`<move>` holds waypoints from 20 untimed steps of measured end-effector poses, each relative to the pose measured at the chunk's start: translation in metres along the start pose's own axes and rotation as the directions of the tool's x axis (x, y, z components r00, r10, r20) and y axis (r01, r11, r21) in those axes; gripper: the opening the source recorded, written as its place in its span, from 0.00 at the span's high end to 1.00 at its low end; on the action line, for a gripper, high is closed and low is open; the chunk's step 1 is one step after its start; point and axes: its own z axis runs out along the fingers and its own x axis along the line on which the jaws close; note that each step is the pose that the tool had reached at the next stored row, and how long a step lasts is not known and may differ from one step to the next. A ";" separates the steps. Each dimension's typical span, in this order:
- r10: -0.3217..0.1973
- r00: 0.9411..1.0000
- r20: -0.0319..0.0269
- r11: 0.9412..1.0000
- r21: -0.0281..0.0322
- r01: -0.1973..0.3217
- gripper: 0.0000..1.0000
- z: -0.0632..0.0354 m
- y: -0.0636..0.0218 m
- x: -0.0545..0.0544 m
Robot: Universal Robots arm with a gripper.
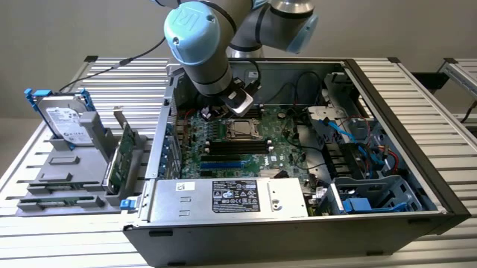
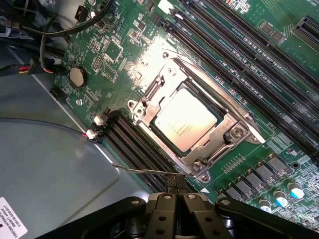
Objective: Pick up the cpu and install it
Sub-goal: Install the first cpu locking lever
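Silver-topped cpu (image 1: 240,129) is lying flat in the socket (image 1: 254,126) on the green motherboard (image 1: 190,162), inside the open case (image 1: 402,145).

Exterior view: arm (image 1: 203,50) is hanging over the board, its wrist just beside the socket, on the side toward the case's back wall. Power supply label (image 1: 234,196) and hard drive label (image 1: 63,118) are showing print, none readable.

Wrist view: pincer (image 2: 177,181) is sitting pressed shut, carrying no chip. The cpu is lying straight ahead of its tips, near-square with no long axis, edges running diagonal to the jaws. Thin wire lever (image 2: 142,170) is reaching from beside the socket to the tips; pinched or only touching, cannot tell. Cpu engraving and white sticker (image 2: 11,224): unreadable.
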 end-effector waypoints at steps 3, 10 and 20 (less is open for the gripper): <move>0.000 1.000 0.000 1.000 0.000 0.000 0.89 0.0004 0.0004 0.000; -0.003 1.000 -0.005 1.000 -0.003 0.003 0.89 0.0014 0.0017 0.001; -0.005 1.000 -0.011 1.000 -0.004 0.005 0.89 0.0033 0.0037 0.003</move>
